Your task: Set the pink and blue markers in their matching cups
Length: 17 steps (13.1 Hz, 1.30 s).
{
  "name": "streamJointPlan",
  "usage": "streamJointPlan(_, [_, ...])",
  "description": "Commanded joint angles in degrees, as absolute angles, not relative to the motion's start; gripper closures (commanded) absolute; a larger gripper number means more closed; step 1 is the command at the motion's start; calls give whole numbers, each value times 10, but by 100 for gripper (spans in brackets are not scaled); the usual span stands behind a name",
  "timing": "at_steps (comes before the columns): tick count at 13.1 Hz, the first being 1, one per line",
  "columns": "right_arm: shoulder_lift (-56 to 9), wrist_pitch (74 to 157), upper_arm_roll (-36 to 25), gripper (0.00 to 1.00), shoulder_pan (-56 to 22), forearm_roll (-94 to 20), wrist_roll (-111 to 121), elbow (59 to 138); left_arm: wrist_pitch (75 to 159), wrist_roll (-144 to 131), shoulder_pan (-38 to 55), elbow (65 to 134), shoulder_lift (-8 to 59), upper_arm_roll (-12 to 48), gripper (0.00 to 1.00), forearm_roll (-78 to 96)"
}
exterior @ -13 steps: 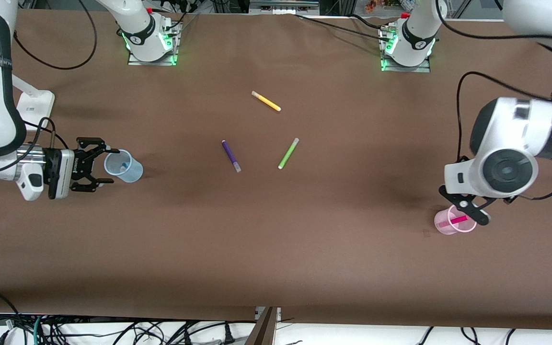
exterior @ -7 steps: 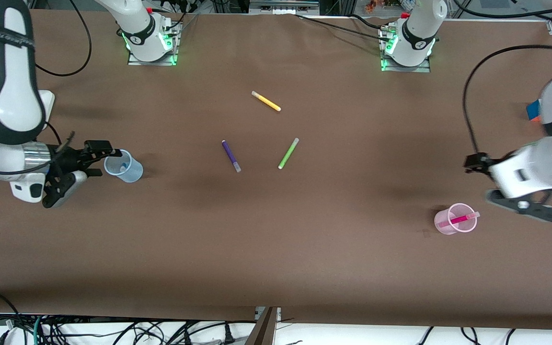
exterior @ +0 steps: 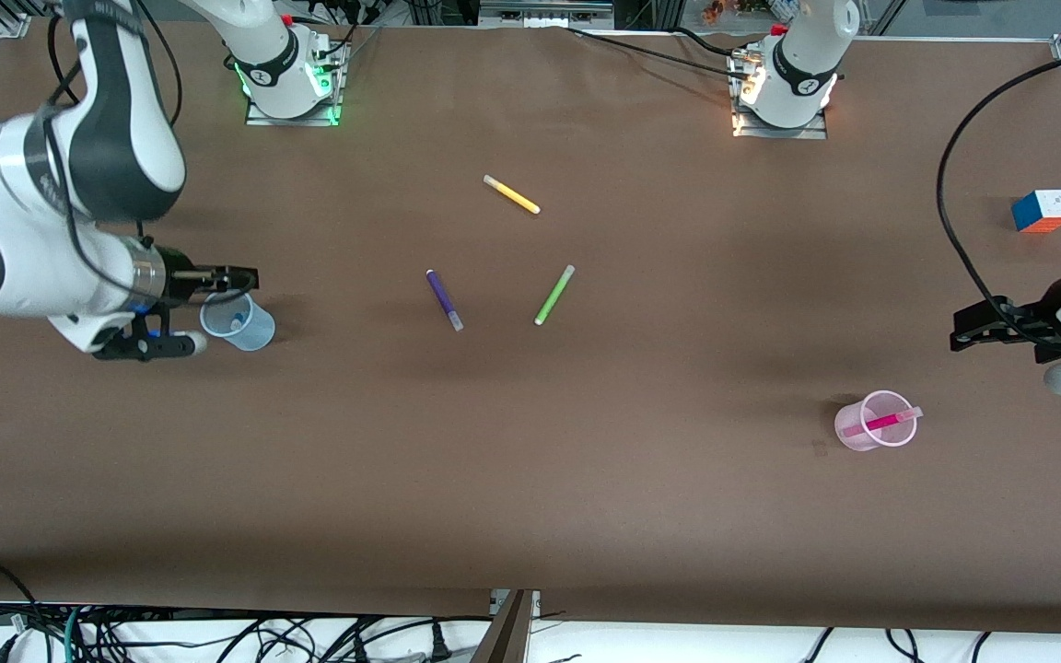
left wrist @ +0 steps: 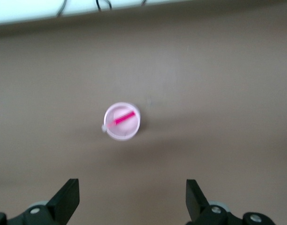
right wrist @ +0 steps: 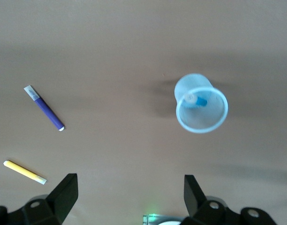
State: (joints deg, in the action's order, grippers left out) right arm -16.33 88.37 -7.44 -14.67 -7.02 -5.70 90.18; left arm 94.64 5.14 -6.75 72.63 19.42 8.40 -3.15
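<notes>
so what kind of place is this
Probably a robotics lab: two bolted-down arm bases on a table under brown cloth, loose cables below its edge, and a puzzle cube as a prop.

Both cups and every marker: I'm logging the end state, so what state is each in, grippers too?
Pink cup: upright, holds pink marker.
Blue cup: upright, holds blue marker.
Purple marker, green marker, yellow marker: flat on table.
Left gripper: open, empty.
Right gripper: open, empty.

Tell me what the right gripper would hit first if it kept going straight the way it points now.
Likely the bare tabletop: the open right gripper faces it with the blue cup off to the side, though depth is unclear.
</notes>
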Motion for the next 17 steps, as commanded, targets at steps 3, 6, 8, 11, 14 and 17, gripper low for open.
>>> streamJointPlan(3, [8, 901, -31, 0, -100, 13, -54, 1005, 1049, 43, 24, 980, 16, -30, 0, 4])
streamJointPlan(6, [62, 890, -32, 0, -86, 13, -50, 1001, 1007, 41, 25, 955, 29, -20, 0, 4])
streamJointPlan(8, [66, 882, -34, 0, -86, 18, -51, 994, 1003, 42, 25, 954, 31, -20, 0, 4])
streamJointPlan(11, [58, 841, -36, 0, -85, 11, -60, 970, 1003, 43, 28, 953, 33, -19, 0, 4])
streamJointPlan(14, [58, 838, -38, 0, -85, -4, -70, 969, 1003, 42, 31, 944, 39, -18, 0, 4])
streamJointPlan(17, [46, 827, -43, 0, -86, -4, -76, 948, 1002, 43, 32, 940, 40, -18, 0, 4])
